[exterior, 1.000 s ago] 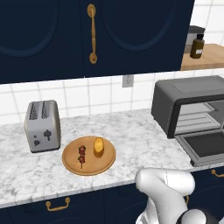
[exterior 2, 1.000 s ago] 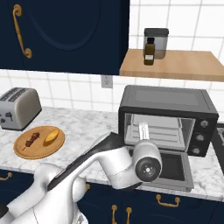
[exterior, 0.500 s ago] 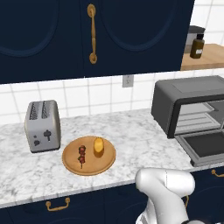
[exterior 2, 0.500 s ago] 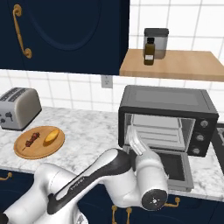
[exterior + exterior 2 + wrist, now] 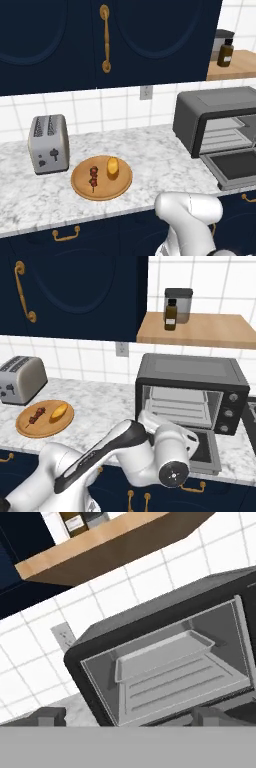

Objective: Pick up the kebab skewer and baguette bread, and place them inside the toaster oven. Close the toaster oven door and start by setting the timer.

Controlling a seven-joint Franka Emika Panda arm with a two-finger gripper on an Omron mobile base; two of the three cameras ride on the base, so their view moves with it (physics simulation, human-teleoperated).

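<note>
Skewer (image 5: pixel 93 177) and bread (image 5: pixel 113 167) side by side on plate (image 5: pixel 85 189), near counter (image 5: pixel 150 165) front edge, right of toaster (image 5: pixel 48 144). Oven (image 5: pixel 192 387) at right end, door (image 5: pixel 234 167) down. Gripper (image 5: pixel 125 718) spread wide, empty, facing oven.

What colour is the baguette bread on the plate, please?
Golden-orange baguette bread; it shows best in the left base view.

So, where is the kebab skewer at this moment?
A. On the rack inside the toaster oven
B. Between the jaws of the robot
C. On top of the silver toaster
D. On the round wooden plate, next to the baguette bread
D: the kebab skewer lies on the round wooden plate beside the baguette bread, away from the open toaster oven.
</note>
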